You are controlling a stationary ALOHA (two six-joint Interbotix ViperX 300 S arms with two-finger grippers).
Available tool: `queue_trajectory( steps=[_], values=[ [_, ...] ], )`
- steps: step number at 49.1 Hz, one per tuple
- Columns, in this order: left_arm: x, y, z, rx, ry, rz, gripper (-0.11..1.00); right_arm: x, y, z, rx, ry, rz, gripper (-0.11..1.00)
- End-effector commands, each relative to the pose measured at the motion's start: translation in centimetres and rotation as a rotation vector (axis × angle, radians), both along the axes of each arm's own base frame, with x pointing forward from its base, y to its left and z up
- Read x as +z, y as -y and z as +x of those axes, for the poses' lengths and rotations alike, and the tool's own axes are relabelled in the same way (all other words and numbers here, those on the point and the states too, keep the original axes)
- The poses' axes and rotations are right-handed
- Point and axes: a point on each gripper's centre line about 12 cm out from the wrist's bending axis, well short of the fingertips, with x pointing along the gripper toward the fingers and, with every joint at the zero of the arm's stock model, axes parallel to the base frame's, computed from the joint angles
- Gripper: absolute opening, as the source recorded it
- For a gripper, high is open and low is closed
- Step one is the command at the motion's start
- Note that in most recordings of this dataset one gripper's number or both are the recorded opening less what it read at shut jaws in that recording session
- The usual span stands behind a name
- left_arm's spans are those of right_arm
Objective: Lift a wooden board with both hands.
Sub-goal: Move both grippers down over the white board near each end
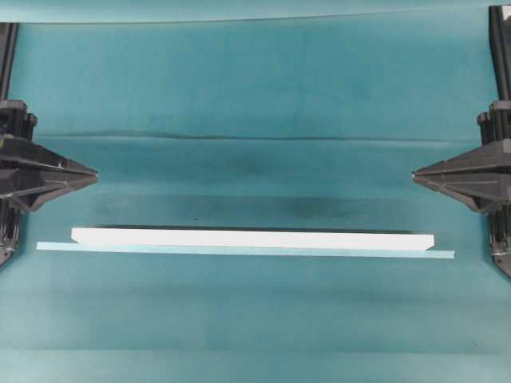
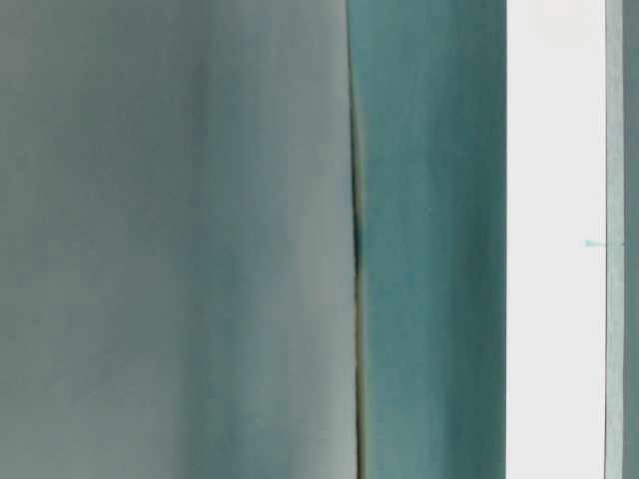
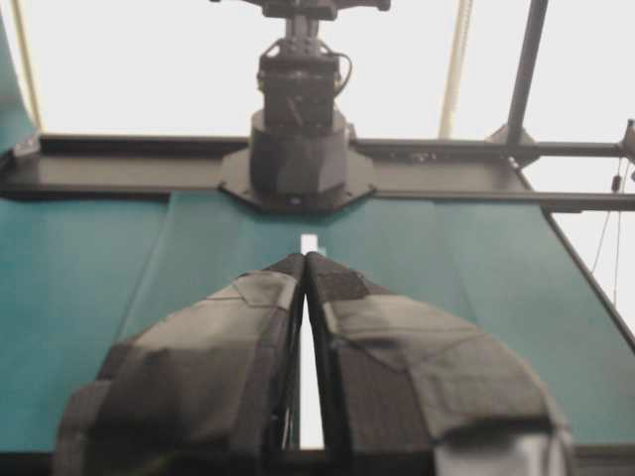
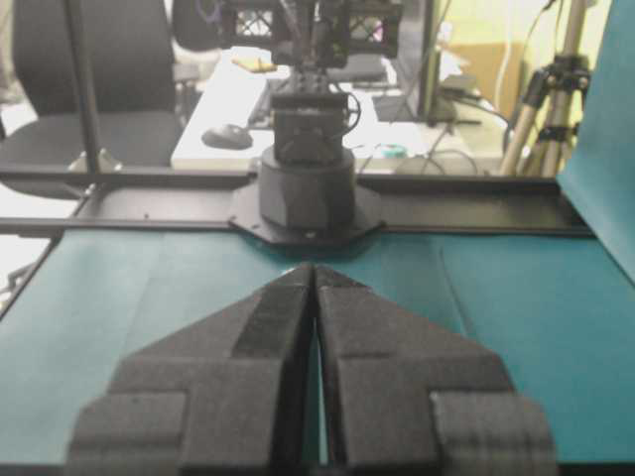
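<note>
Wooden board (image 1: 251, 238) lies flat on the teal worktop (image 1: 255, 104), spanning left to right just above a pale tape strip (image 1: 244, 250), untouched. Left hand (image 1: 89, 174) and right hand (image 1: 418, 174) sit at the side edges, well apart from it, both pinched closed and holding nothing. Board looks stiff, light, smooth-faced; best gripped near each angled end, evenly, so it stays level.

I see the wooden board (image 1: 251, 238) lying crosswise between my left gripper (image 1: 94, 173) and right gripper (image 1: 415, 173), tape strip (image 1: 239, 250) alongside.
</note>
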Motion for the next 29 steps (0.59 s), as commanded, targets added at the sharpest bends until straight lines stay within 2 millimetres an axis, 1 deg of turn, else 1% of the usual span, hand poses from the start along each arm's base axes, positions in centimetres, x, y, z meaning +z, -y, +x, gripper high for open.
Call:
queue_trajectory(
  steps=[1, 3, 7, 9, 14, 19, 23, 29],
  values=[
    [1.0, 0.5, 0.8, -0.029, -0.016, -0.017, 0.14, 0.3, 0.0, 0.3, 0.0, 0.003, 0.024, 0.1],
    [1.2, 0.6, 1.2, -0.033, -0.042, -0.025, 0.13, 0.7, 0.1, 0.6, -0.005, -0.014, 0.061, 0.09],
    [1.3, 0.8, 2.0, -0.036, -0.111, -0.036, 0.01, 0.4, 0.2, 1.5, -0.01, -0.107, 0.133, 0.0],
    [1.4, 0.8, 2.4, -0.037, -0.148, -0.036, -0.02, 0.3, 0.1, 1.9, -0.009, -0.16, 0.157, 0.0],
    [1.6, 0.8, 3.3, -0.031, -0.245, -0.032, -0.02, -0.2, -0.1, 3.1, -0.006, -0.317, 0.202, 0.0],
    [1.5, 0.8, 4.2, -0.028, -0.382, -0.023, -0.02, -0.6, -0.3, 4.3, -0.013, -0.478, 0.237, 0.0],
    [1.6, 0.8, 4.9, -0.024, -0.471, -0.021, -0.02, -1.2, -0.5, 5.4, -0.017, -0.613, 0.245, 0.0],
    [1.6, 0.9, 6.0, -0.02, -0.612, -0.019, -0.02, -2.2, -0.7, 6.8, -0.02, -0.767, 0.238, 0.0]
  ],
)
